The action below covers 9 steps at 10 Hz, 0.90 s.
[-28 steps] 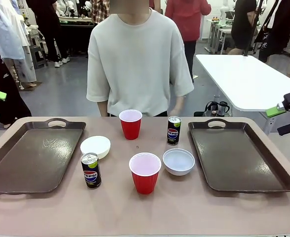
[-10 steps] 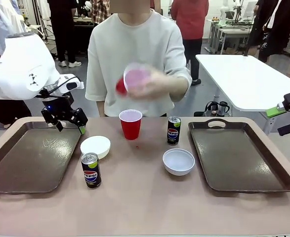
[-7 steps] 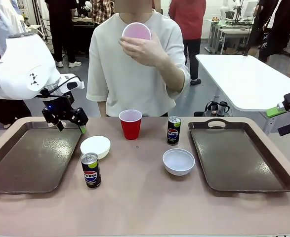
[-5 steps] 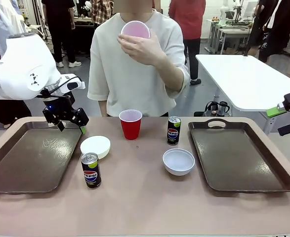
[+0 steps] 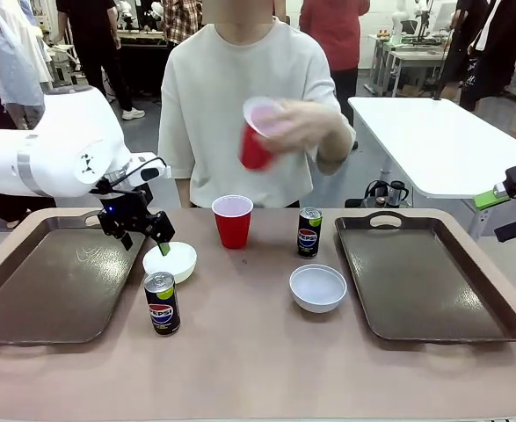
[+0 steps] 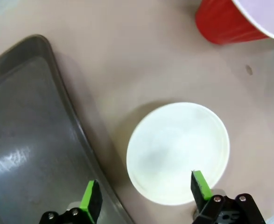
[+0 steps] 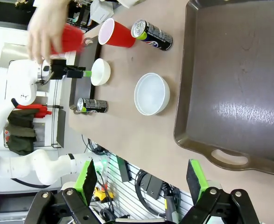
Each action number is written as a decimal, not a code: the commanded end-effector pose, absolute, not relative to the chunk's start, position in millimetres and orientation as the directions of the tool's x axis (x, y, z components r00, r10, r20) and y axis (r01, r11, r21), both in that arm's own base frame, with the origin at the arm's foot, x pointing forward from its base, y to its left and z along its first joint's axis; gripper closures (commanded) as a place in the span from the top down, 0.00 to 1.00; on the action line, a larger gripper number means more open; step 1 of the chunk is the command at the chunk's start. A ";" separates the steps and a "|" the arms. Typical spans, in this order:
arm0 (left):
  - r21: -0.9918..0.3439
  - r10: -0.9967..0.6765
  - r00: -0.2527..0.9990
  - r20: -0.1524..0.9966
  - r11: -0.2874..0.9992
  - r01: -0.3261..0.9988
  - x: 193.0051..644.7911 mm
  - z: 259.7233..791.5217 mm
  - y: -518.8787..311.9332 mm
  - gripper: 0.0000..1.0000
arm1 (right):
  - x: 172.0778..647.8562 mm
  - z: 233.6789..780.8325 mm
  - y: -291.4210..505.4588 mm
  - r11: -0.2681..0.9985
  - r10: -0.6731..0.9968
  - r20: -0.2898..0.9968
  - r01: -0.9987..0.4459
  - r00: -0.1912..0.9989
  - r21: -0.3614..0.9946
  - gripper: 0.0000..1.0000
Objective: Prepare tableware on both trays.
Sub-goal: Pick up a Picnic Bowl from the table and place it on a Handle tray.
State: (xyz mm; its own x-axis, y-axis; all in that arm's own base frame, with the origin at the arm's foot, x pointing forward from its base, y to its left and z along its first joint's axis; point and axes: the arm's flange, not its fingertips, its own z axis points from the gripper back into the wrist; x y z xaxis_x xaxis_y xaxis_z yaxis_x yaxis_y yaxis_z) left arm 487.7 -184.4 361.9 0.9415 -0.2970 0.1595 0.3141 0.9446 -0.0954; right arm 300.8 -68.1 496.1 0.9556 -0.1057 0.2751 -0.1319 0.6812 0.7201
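Note:
My left gripper (image 5: 145,239) hangs open just above the left white bowl (image 5: 171,261), close to the left tray (image 5: 55,281). In the left wrist view one pad (image 6: 91,200) is over the tray rim (image 6: 66,112) and the other over the bowl's inside (image 6: 179,151). A person's hand holds one red cup (image 5: 259,139) in the air at chest height. Another red cup (image 5: 232,221) stands on the table. Two Pepsi cans (image 5: 162,302) (image 5: 308,231) and a second bowl (image 5: 318,287) stand between the trays. My right gripper (image 5: 504,214) waits open beyond the right tray (image 5: 425,272).
The person stands at the far edge of the table, behind the cups. A white table (image 5: 433,141) and other people are farther back. In the right wrist view the right tray (image 7: 235,79) lies bare, with the second bowl (image 7: 151,93) beside it.
My left gripper has moved right and down, from over the tray's corner to the left bowl, and its jaws have narrowed a little. The person's hand has lowered the red cup.

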 end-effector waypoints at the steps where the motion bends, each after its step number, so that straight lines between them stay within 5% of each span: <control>1: -0.097 -0.323 0.928 0.188 0.934 0.345 503.6 353.3 -182.0 0.82 | 303.6 495.3 -68.1 0.663 -0.104 0.281 -0.144 0.954 0.735 1.00; 2: -0.102 -0.336 0.924 0.184 0.928 0.358 505.1 349.9 -184.4 0.82 | 303.6 495.3 -68.1 0.663 -0.104 0.281 -0.144 0.954 0.735 1.00; 3: -0.113 -0.344 0.920 0.190 0.923 0.368 506.2 345.8 -189.7 0.64 | 303.6 495.3 -68.1 0.663 -0.104 0.281 -0.144 0.954 0.735 1.00; 4: -0.110 -0.348 0.920 0.182 0.922 0.371 505.0 345.5 -192.6 0.80 | 303.6 495.3 -68.1 0.663 -0.104 0.281 -0.144 0.954 0.735 1.00; 5: -0.105 -0.344 0.923 0.175 0.925 0.365 506.3 342.2 -194.3 0.45 | 303.6 495.3 -68.1 0.663 -0.104 0.281 -0.144 0.954 0.735 1.00; 6: -0.098 -0.340 0.926 0.163 0.928 0.358 505.1 337.5 -194.3 0.61 | 303.6 495.3 -68.1 0.663 -0.104 0.281 -0.144 0.954 0.735 1.00; 7: -0.091 -0.340 0.929 0.147 0.931 0.355 506.2 333.2 -193.4 0.27 | 303.6 495.3 -68.1 0.663 -0.104 0.281 -0.144 0.954 0.735 1.00; 8: -0.082 -0.331 0.934 0.135 0.936 0.343 506.4 331.6 -192.2 0.43 | 303.6 495.3 -68.1 0.663 -0.104 0.281 -0.144 0.954 0.735 1.00; 9: -0.079 -0.314 0.940 0.132 0.942 0.325 505.1 330.6 -192.0 0.09 | 303.6 495.3 -68.1 0.663 -0.104 0.281 -0.144 0.954 0.735 1.00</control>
